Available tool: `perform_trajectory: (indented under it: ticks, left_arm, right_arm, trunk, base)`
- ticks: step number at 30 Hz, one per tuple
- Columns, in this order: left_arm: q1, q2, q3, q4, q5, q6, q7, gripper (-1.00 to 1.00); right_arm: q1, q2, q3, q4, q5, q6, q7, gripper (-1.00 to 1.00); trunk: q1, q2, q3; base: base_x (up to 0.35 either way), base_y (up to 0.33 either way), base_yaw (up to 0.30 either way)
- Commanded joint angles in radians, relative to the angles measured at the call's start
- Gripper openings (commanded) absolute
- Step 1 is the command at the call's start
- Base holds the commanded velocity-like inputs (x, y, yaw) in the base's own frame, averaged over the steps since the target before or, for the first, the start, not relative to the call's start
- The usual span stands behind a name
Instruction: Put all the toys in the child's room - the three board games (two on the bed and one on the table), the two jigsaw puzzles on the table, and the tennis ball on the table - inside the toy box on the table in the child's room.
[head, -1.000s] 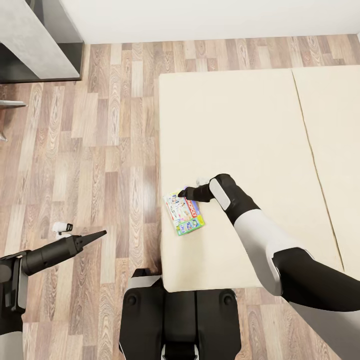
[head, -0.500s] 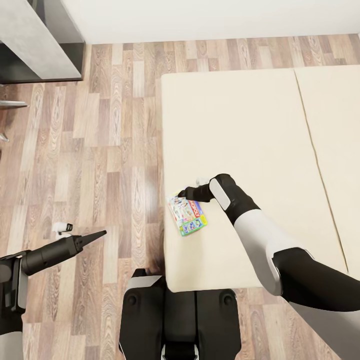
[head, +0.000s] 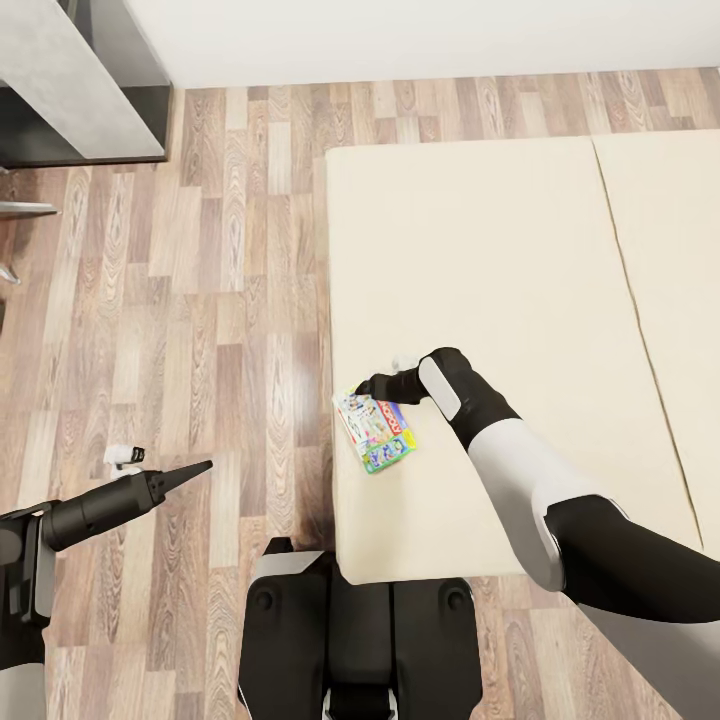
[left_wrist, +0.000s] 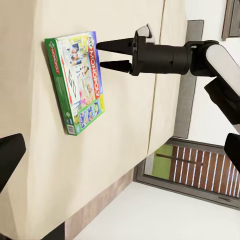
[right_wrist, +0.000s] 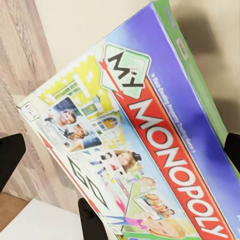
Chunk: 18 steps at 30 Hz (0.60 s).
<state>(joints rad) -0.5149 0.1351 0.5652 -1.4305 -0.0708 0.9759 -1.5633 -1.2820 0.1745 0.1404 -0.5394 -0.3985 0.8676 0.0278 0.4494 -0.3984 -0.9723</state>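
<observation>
A white-and-green board game (head: 375, 431), printed "MY MONOPOLY", lies flat at the near left edge of the bed (head: 500, 250), one corner reaching the mattress edge. My right gripper (head: 362, 388) hovers at the box's far end, open, fingers pointing at it with nothing between them. The left wrist view gives a side look at the board game (left_wrist: 77, 82) and at the open right gripper (left_wrist: 100, 55) just off its top edge. Close up, the board game (right_wrist: 145, 150) sits just beyond my right fingertips (right_wrist: 10, 155). My left gripper (head: 205, 465) hangs open over the wooden floor, left of the bed.
A corner of the pale grey table (head: 60, 70) with its dark lower section shows at the far left. Wooden floor (head: 200, 300) runs between it and the bed. A seam (head: 630, 290) splits the two mattress pads. My base (head: 360, 640) stands against the bed's near edge.
The whole picture has slid slightly to the right, so the camera moved. Both arms keep their pose, and the board game stays at the bed's edge under the right gripper.
</observation>
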Motion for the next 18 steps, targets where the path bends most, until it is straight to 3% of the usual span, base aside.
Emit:
perform_trajectory:
  ticks: [1,18]
  left_arm:
    - [0.0,0.0,0.001,-0.001,-0.007,0.01,-0.008,1.0]
    - [0.0,0.0,0.002,-0.001,-0.007,0.01,-0.008,1.0]
  right_arm:
    - [0.0,0.0,0.001,-0.001,0.004,0.004,0.003,1.0]
    - [0.0,0.0,0.001,-0.001,0.004,0.004,0.003,1.0]
  trunk:
    - [0.001,-0.002,-0.001]
    - [0.001,-0.002,-0.001]
  base:
    - [0.0,0.013,0.0]
    - [0.0,0.025,0.0]
